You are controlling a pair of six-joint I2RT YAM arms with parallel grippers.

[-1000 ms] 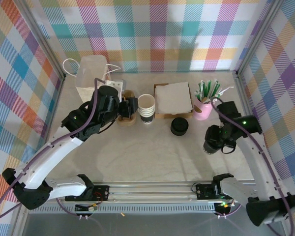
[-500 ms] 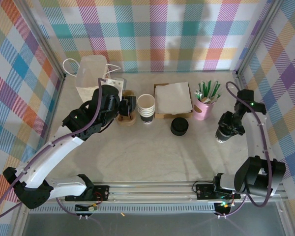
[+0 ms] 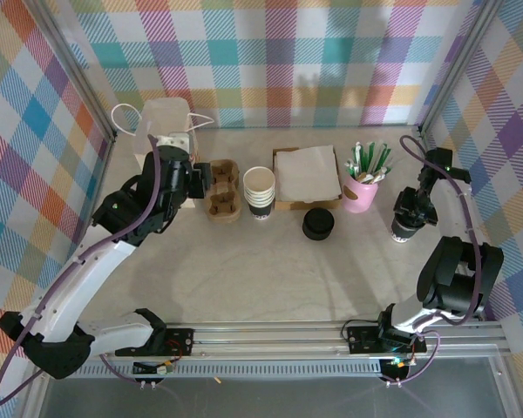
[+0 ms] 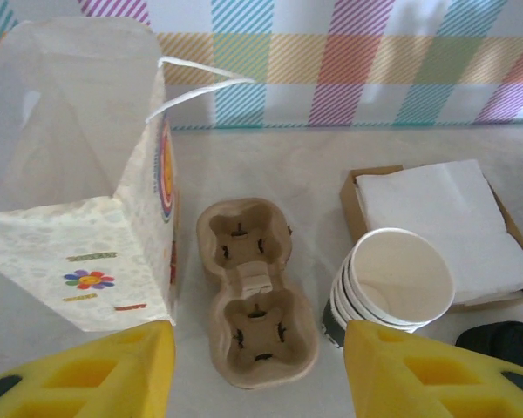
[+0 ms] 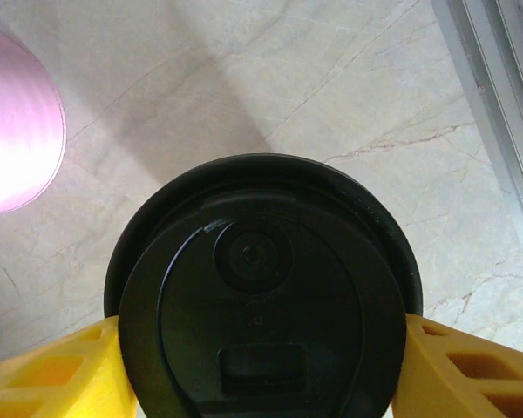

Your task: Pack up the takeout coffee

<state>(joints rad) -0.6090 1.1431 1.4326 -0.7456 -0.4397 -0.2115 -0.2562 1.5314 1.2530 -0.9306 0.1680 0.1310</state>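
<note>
The takeout coffee (image 5: pixel 257 296), black lid up, is clamped between the right gripper's (image 3: pixel 406 221) yellow fingers (image 5: pixel 44 374), just right of the pink cup (image 3: pixel 360 195). Well left of that cup, the left gripper (image 4: pixel 257 374) hangs with jaws apart and empty over the pulp cup carrier (image 4: pixel 253 287).

- The near half of the surface (image 3: pixel 270 279) lies bare from left to right.
- Across the far half stands a row with narrow gaps: paper bag (image 3: pixel 161 131), cup carrier (image 3: pixel 223 197), cup stack (image 3: pixel 260 193), napkin box (image 3: pixel 307 177), pink cup (image 3: pixel 361 195).
- Black lids (image 3: pixel 317 225) stand just before the napkin box.
- The takeout coffee (image 5: pixel 257 261) stands between the pink cup and the right frame rail (image 5: pixel 492 96).
</note>
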